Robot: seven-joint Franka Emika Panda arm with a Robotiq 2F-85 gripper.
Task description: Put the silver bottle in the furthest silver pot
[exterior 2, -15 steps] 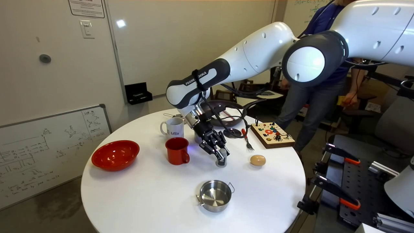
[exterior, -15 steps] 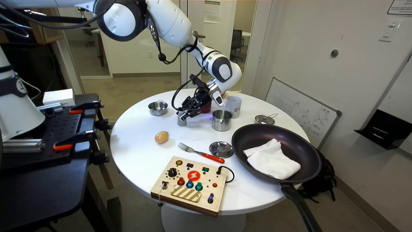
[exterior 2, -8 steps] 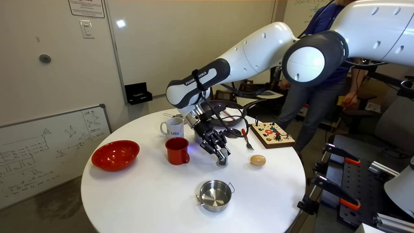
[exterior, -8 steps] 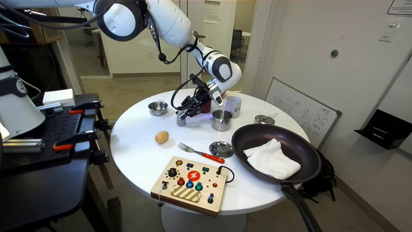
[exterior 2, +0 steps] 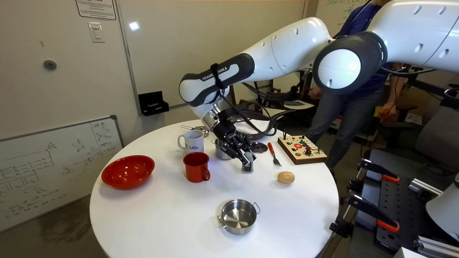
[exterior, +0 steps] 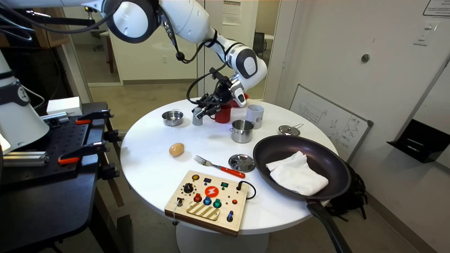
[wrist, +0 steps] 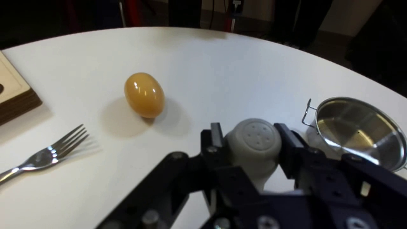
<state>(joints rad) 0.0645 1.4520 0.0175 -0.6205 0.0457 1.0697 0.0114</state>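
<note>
One white arm is stretched over the round table, sloped downward and folded back at the wrist, so that the gripper is aimed slantwise down toward the robot's base. The silver bottle is clamped between the two fingers near its perforated top and is held, close to upright, above the table. A shallow pot is seen on the table, well apart from the red mug, and a deeper pot is set just beside a white mug, on which "Mila" is printed. On the arm's dark band FRANK and MIKA can be read, the space between them being covered by a black strap. A white lightning bolt on a red disc is shown on the wooden control box. Handwriting is spread across the leaning whiteboard, too small to be made out, and the wall notice cannot be read either.
</note>
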